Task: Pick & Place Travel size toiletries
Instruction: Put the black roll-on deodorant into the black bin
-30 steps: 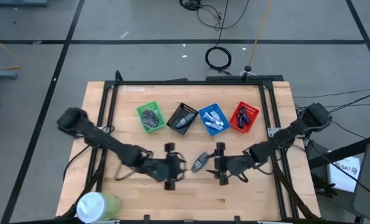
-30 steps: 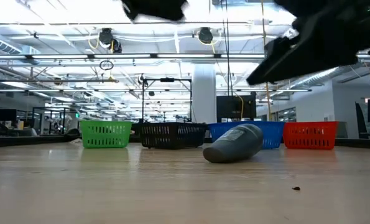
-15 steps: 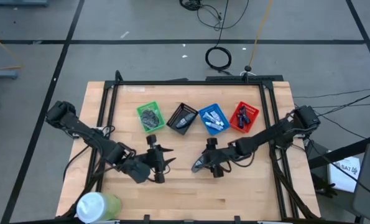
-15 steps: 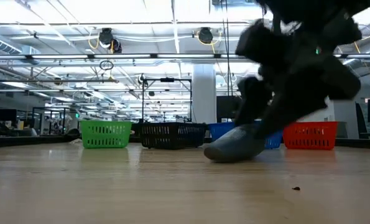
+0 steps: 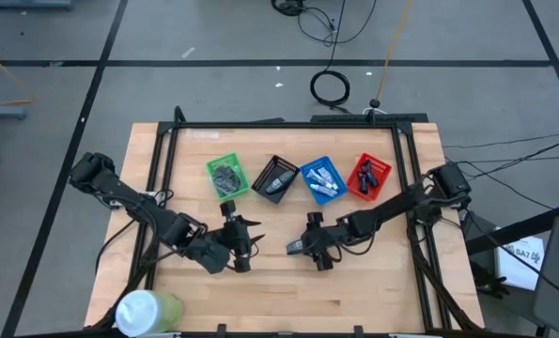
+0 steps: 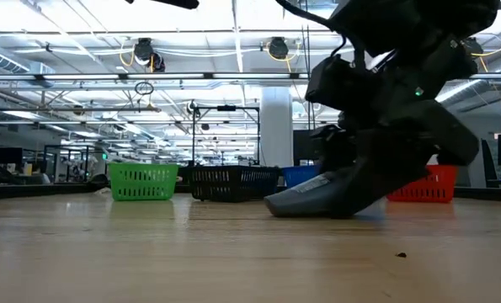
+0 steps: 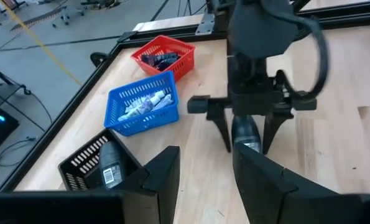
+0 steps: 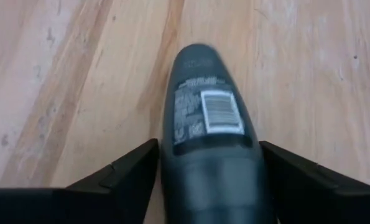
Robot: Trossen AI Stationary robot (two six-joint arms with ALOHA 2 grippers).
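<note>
Grey oval bottle point(image 8: 209, 124) lying on its side mid-bench point(image 5: 373, 291), looks rigid, light, slick-skinned, so pinch across the fat body; right claw point(image 8: 209, 171) straddles it, fingers spread, not yet clamped; left claw point(image 5: 242, 246) nearby, part-open, empty.

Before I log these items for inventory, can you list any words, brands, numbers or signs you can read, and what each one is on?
Nothing can be read.
Grey bottle between the right pincer's fingers: barcode and white print, too blurred to read.
Bottle in the black basket: white label, too small to read.
Tubes in the blue basket: print too small to read.
</note>
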